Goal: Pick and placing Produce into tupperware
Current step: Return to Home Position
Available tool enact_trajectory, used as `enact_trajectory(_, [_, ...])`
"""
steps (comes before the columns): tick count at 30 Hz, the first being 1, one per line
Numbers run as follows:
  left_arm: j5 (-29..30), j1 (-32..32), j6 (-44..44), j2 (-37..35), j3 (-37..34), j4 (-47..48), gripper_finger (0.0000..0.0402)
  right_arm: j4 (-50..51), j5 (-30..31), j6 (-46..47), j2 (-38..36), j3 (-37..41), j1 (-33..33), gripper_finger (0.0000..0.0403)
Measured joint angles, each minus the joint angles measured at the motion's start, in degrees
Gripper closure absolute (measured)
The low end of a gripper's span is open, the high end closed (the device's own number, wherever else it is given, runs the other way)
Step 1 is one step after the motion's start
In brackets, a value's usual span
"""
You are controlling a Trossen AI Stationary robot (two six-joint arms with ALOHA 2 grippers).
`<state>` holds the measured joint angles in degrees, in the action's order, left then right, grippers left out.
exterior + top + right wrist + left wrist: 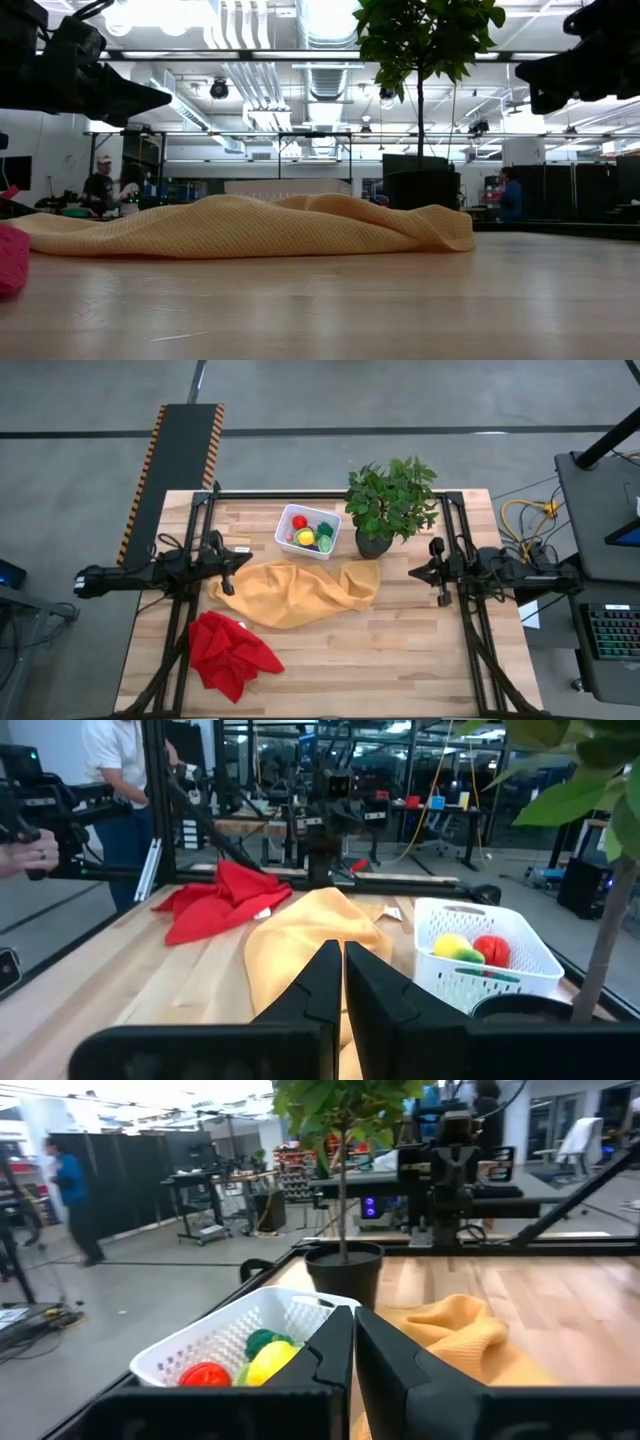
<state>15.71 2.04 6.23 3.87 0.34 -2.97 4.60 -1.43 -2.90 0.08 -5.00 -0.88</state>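
High view: the white bin [307,531] sits upper middle, just left of the potted plant [390,500], with the produce [306,536] inside it as red, yellow and green pieces; the left gripper [228,584] hangs at centre left over the edge of the yellow cloth [300,592]; the right gripper [441,598] hangs at centre right over the bare table [400,660]; both are well apart from the bin; a red cloth [230,653] lies lower left; the jaws are too small to read here.

Low view: the bin's lower part and the produce are hidden behind the yellow cloth; only dark gripper tips show, cut off in the upper corners.

Left wrist view: the left gripper [354,1315] is clenched, with nothing between its fingers; the bin stands beyond them, off to one side, not touching; red, yellow and what seems a green piece show over its wall.

Right wrist view: the right gripper [342,948] is likewise clenched and empty; the bin lies farther off beside the yellow cloth, its near corner cut off by the plant's pot.
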Motion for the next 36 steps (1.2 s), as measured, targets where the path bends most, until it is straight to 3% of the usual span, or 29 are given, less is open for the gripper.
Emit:
enact_trajectory(14, [-3.86,0.00,-1.36,0.66,-0.04,0.58,0.0402,-5.14,0.17,1.47,0.40,4.51,0.04,0.0394])
enact_trajectory(36, [-6.80,0.00,-1.30,1.12,-0.07,0.93,0.0402,-5.24,0.15,-0.53,0.48,4.49,0.04,0.0394])
